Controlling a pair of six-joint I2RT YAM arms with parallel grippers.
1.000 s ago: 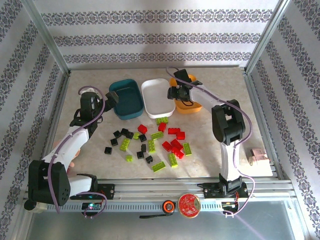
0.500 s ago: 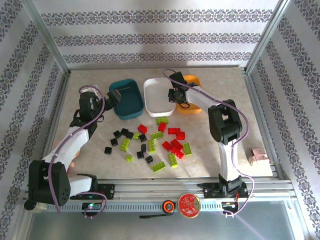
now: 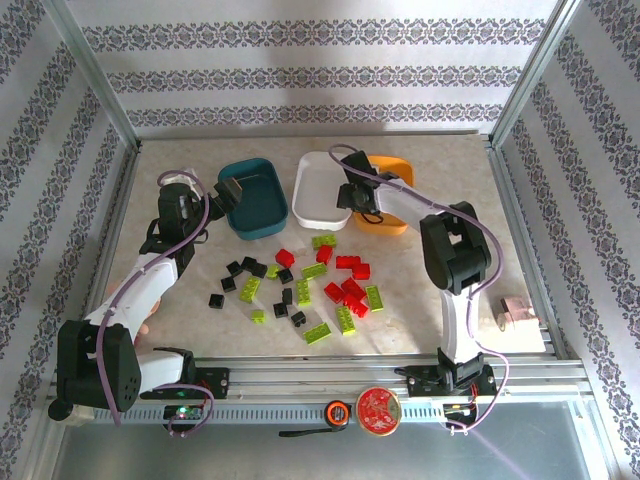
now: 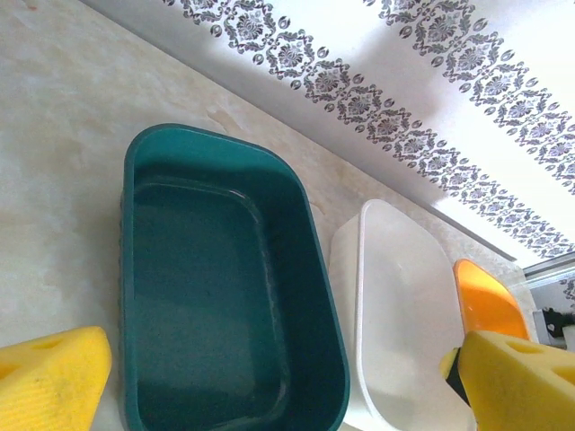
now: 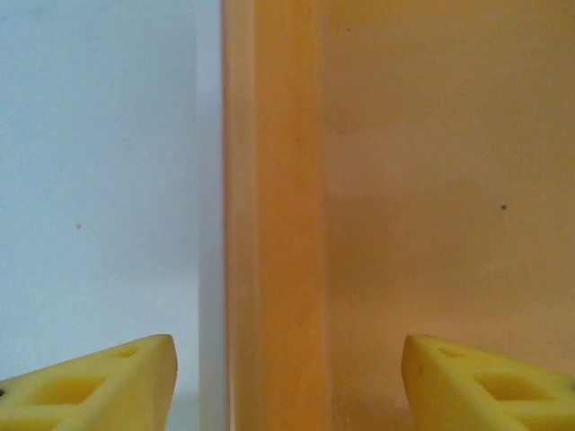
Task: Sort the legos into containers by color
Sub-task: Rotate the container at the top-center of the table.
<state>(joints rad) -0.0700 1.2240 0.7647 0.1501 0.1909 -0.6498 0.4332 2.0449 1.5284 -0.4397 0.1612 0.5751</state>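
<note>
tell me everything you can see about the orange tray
The orange tray is a shallow, smooth plastic container with rounded corners. It is the rightmost of the three trays and lies close beside the white tray. The right arm crosses over it and hides its middle. The right gripper stands open astride its left rim, one finger over each tray. No bricks show in the parts that are visible.

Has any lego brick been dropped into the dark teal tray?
No, in the left wrist view the dark teal tray has a bare floor from wall to wall, with no brick lying in it.
</note>
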